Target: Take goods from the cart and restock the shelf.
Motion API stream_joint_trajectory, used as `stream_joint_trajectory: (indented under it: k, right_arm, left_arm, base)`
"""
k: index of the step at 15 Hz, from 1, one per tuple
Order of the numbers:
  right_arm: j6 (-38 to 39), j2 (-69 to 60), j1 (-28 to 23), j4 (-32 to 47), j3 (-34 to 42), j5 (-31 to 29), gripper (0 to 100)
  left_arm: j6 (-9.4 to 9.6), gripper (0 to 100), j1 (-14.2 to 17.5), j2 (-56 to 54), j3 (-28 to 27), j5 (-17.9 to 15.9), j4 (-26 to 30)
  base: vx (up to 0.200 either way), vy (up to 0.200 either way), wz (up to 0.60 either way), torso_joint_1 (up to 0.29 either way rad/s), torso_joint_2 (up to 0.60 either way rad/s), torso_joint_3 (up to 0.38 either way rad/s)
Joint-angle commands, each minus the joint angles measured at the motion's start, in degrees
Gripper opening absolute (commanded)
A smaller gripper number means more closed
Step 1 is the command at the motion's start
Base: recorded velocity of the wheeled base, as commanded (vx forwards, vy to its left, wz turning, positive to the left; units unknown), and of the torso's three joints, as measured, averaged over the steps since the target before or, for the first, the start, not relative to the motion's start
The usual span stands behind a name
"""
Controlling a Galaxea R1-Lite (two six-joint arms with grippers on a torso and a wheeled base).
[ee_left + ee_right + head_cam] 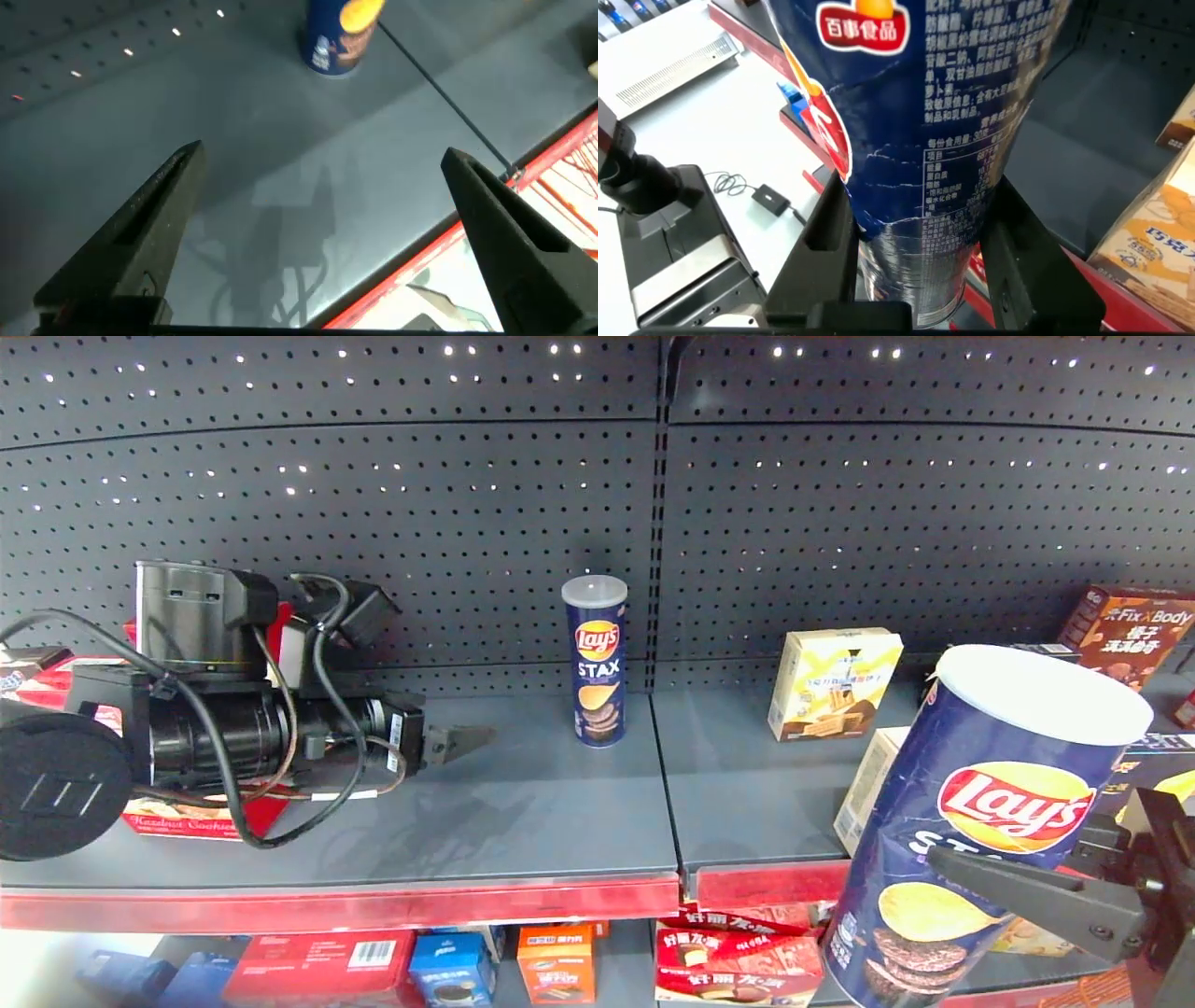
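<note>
shelf (523, 821): grey deck with a red lip (373, 903) in front and pegboard (373, 504) behind; a bare stretch lies between the standing can and the cream box
left pincer (459, 741): low over the left part of the shelf; fingers (140, 233) wide apart, holding nothing
right pincer (924, 257): clamped on the lower half of the held can, one finger on each side; at the right, in front of the shelf's lip
held can (990, 821): blue chip tube, white lid (1041, 695) up, base down; long axis near upright but leaning, lid tipped toward the robot's right; seemingly not yet over the deck
standing can (596, 658): same kind, upright near the back wall, by the seam of the two boards
cream box (833, 683): upright, right of the standing can, well apart from it
step in hand: carrying the held can to the shelf
doing it well: bring the axis upright before lowering; lift the base over the red lip; aim for the bare stretch beside the standing can; set the base flat, then part the fingers; a tall narrow tube set down tilted would likely topple
</note>
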Motion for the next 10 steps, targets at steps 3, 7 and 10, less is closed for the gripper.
stream_joint_trajectory:
  k: [3,7,10]
  right_arm:
    - [-0.03,-0.79,-0.76,0.02,2.07,0.08,0]
    - [-0.03,-0.88,-0.84,-0.07,2.16,0.08,0]
    - [-0.12,-0.88,-0.76,0.02,2.16,0.08,0]
  left_arm:
    - [-0.05,100,-1.05,-0.16,0.89,1.0,-0.12]
    - [0.56,100,-1.41,0.01,1.07,4.25,-0.38]
    - [1.62,100,-1.05,3.97,-0.96,3.37,-3.11]
  base:
    - [0.0,0.0,0.0,0.0,0.0,0.0]
    - [0.0,0.0,0.0,0.0,0.0,0.0]
    - [0.0,0.0,0.0,0.0,0.0,0.0]
